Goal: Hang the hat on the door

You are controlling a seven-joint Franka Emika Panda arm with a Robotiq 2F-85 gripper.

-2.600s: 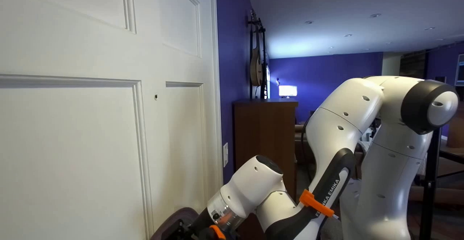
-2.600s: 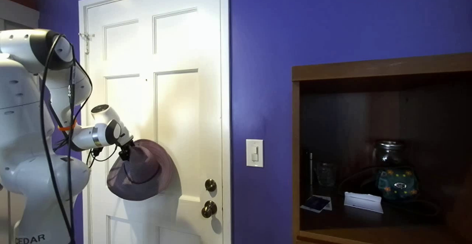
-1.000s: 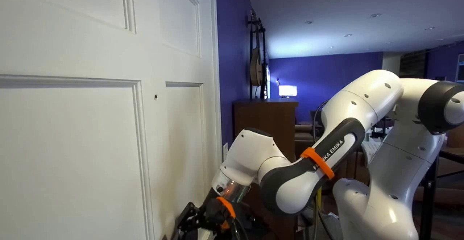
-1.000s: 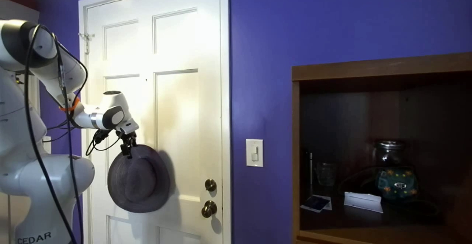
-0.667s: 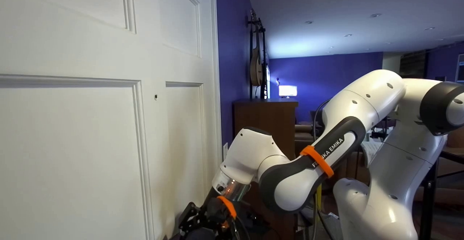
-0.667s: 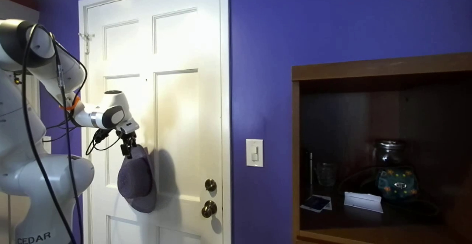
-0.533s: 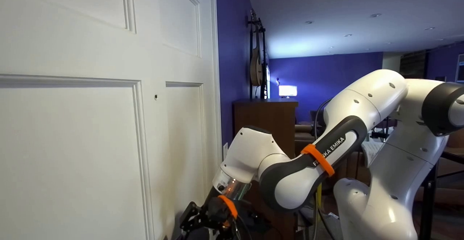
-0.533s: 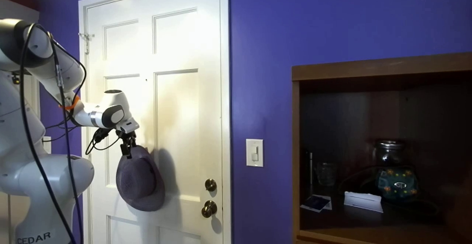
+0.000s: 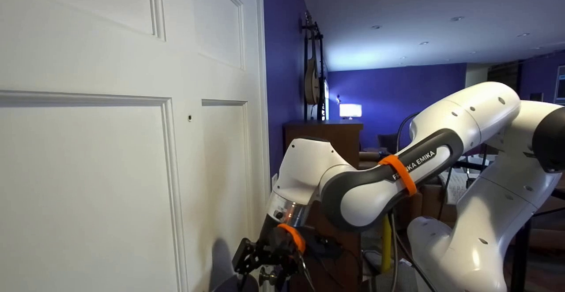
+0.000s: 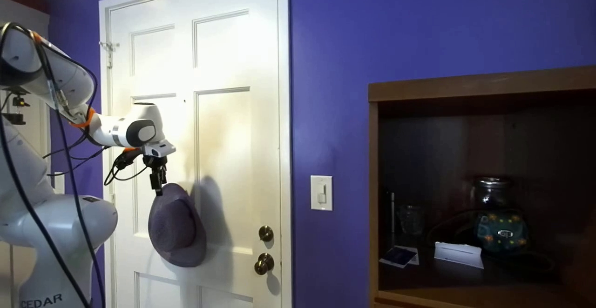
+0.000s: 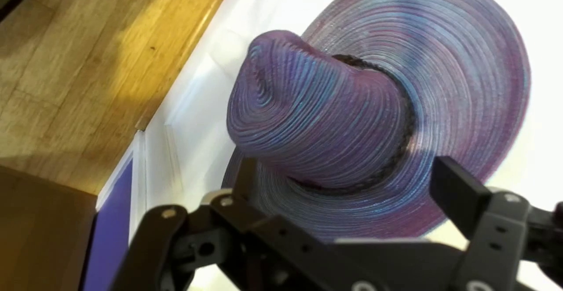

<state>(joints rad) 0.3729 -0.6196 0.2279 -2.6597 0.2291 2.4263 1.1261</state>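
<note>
The hat [image 10: 174,226] is dull purple-grey in an exterior view and hangs brim-flat near the white door [image 10: 260,159], crown outward. In the wrist view the hat [image 11: 325,119] shows blue-purple rings and a dark braided band. What holds it up is hidden, and no cord shows. In an exterior view only a dark edge of the hat [image 9: 250,284] shows, beside the door [image 9: 88,186]. My gripper [image 10: 159,192] is just above and beside the hat's top edge. In the wrist view the gripper [image 11: 343,172] is open, its fingers wide apart with nothing between them.
Brass knobs [image 10: 264,264] sit low on the door's right side. A light switch [image 10: 321,193] is on the purple wall. A brown wooden cabinet [image 10: 484,83] holding a jar and a pouch stands at right. Cables [image 10: 74,196] hang along the arm.
The arm has risen and drawn back, and my gripper has come up off the hat. The hat turned and swung, and now hangs a little lower than in its first tilted pose.
</note>
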